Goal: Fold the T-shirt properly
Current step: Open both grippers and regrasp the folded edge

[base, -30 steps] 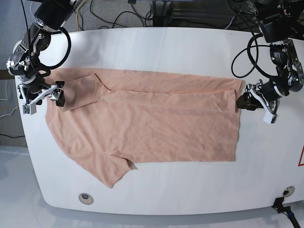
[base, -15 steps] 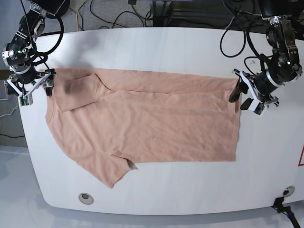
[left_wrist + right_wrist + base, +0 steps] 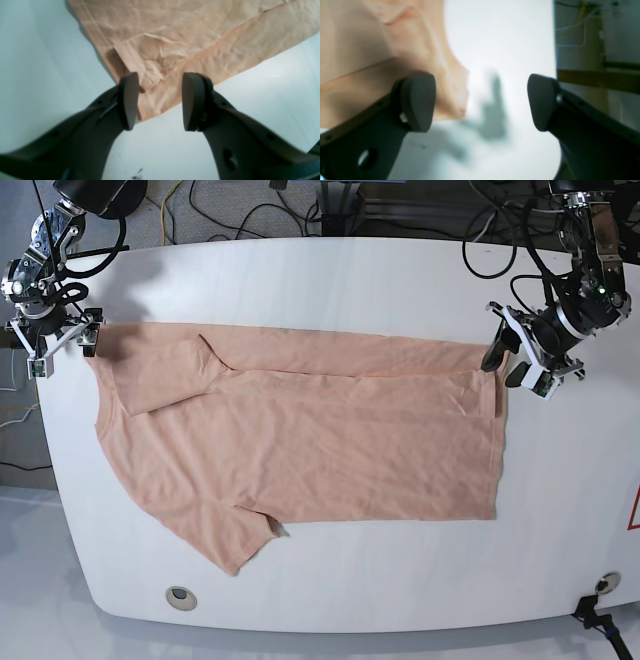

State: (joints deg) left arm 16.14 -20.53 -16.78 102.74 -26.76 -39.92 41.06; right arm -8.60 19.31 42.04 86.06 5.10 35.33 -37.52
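Your right gripper (image 3: 62, 345) hangs spread wide and empty; the T-shirt (image 3: 310, 440) on the table (image 3: 330, 270) begins just beside it. Your left gripper (image 3: 514, 360), jaws apart, straddles the hem corner; closing shallow, you'd likely pinch one layer.

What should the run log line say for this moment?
peach cotton T-shirt: flat, top edge folded over | left gripper: open above hem corner | right gripper: open beside sleeve | white table

The T-shirt (image 3: 300, 430) lies flat across the table (image 3: 330, 280); the left gripper (image 3: 503, 362) hangs over one end (the hem corner), the right gripper (image 3: 62, 343) over the opposite end.
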